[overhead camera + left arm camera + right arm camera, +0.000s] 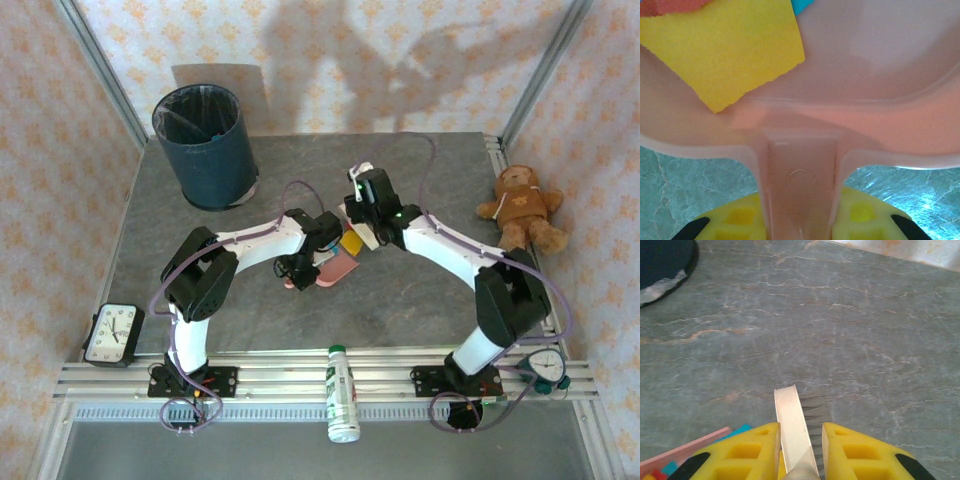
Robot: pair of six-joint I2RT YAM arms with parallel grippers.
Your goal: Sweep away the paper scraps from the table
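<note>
My left gripper (800, 220) is shut on the handle of a pink plastic dustpan (880, 75); its yellow fingers (740, 220) press on both sides of the handle. In the pan lie paper scraps: a large yellow one (735, 50), a red one (670, 6) and a teal one (801, 5). My right gripper (800, 440) is shut on the cream handle of a small brush (790, 415), whose grey bristles (815, 410) point at the table (840, 330). From above, the dustpan (335, 268) and yellow scrap (350, 243) sit at the table's middle, between the left gripper (305, 265) and right gripper (362, 225).
A dark blue round bin (205, 145) stands at the back left. A teddy bear (522, 205) lies at the right edge. A clock (112, 335), a bottle (342, 392) and a round timer (545, 367) rest by the front rail.
</note>
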